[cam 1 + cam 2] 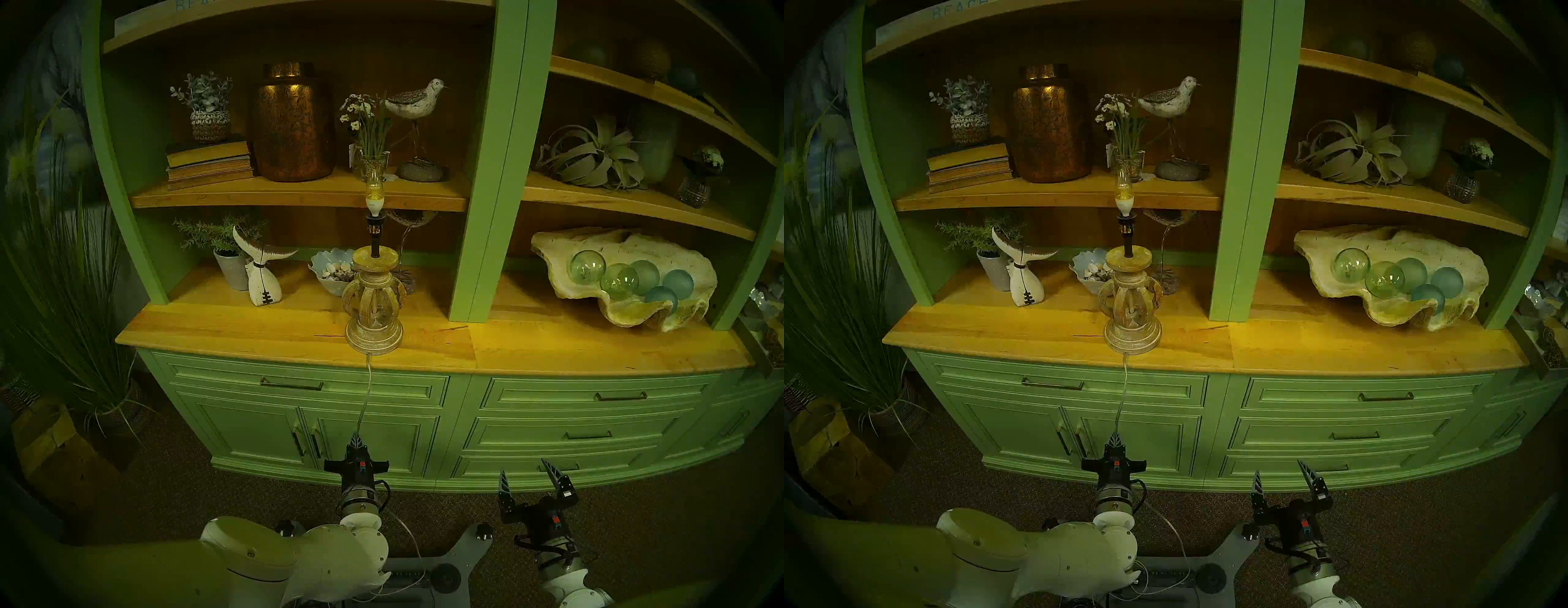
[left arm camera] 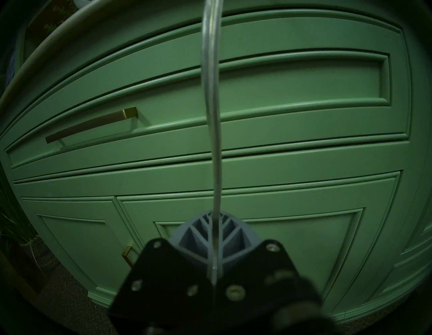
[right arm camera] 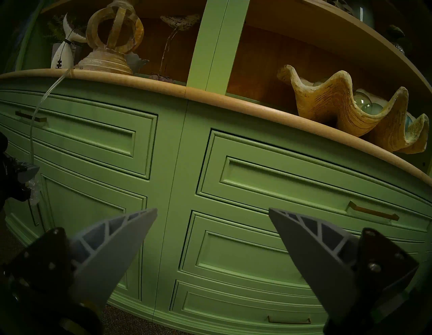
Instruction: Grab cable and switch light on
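While the room stays dim, notes run left to right. Tall grass plant [image 1: 63, 254] at far left, untouched. Green cabinet [image 1: 297, 407] with a wooden counter [image 1: 237, 327].

Left gripper [image 1: 355, 439]: fingers pressed together, clamped on the cable [image 1: 365, 395], which runs taut-ish from the pinch up over the counter edge to the foot of the light [image 1: 374, 297]. Left wrist view confirms it: the clear cord passes straight between the closed fingers. Below the grip, more cord trails back past the arm toward the robot's base. A small clear lump just under the gripper in the right wrist view may be the inline switch [image 3: 34, 191]; too blurred to be sure.

Bulb [image 1: 375, 193] on its black stem shows a yellowish tint, but no glow on surrounding shelves; I judge it unlit.

Right gripper [image 1: 535, 482]: fingers spread wide, empty, hanging low before the drawers, well apart from the cord.

Progress: grab done. Remaining, by my judgement: bring the free gripper to the switch block and press it.
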Tool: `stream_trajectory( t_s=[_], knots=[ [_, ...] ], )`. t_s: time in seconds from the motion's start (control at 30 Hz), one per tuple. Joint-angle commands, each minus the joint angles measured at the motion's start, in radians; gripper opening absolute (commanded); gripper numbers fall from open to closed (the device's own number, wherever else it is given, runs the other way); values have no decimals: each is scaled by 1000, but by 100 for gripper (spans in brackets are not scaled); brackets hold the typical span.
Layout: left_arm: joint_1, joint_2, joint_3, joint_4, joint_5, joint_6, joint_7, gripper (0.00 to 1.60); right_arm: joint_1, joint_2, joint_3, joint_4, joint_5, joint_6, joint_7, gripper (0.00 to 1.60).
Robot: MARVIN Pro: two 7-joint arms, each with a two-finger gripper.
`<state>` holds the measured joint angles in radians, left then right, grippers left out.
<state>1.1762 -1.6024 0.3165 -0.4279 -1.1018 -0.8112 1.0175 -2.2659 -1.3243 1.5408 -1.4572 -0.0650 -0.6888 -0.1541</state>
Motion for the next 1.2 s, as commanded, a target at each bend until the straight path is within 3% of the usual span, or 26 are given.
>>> stream_trajectory(
  t_s=[0.0,0.3,0.47,0.57,0.77,0.97,1.17],
  knots=[
    [1,22,16,-10,-16,-3,-12,0,-2,-1,-2,-37,-1,-15,0,160],
    [2,13,-3,8,-101,11,3,0,-13,0,0,-55,-1,-11,-1,160],
    [10,-30,-18,108,-96,-72,-2,0,-17,1,1,-61,0,-8,-1,160],
    [-3,-59,-13,157,-89,-46,4,0,-18,1,1,-61,0,-7,-1,160],
    [-16,-43,-45,97,-129,-44,-83,0,-19,1,1,-64,0,-6,-1,160],
    [-29,43,-64,-23,-141,-144,-201,0,-19,1,1,-63,0,-6,-1,160],
    [-52,109,-48,-139,-94,-149,-197,0,-19,1,1,-62,0,-6,-1,160]
  ],
)
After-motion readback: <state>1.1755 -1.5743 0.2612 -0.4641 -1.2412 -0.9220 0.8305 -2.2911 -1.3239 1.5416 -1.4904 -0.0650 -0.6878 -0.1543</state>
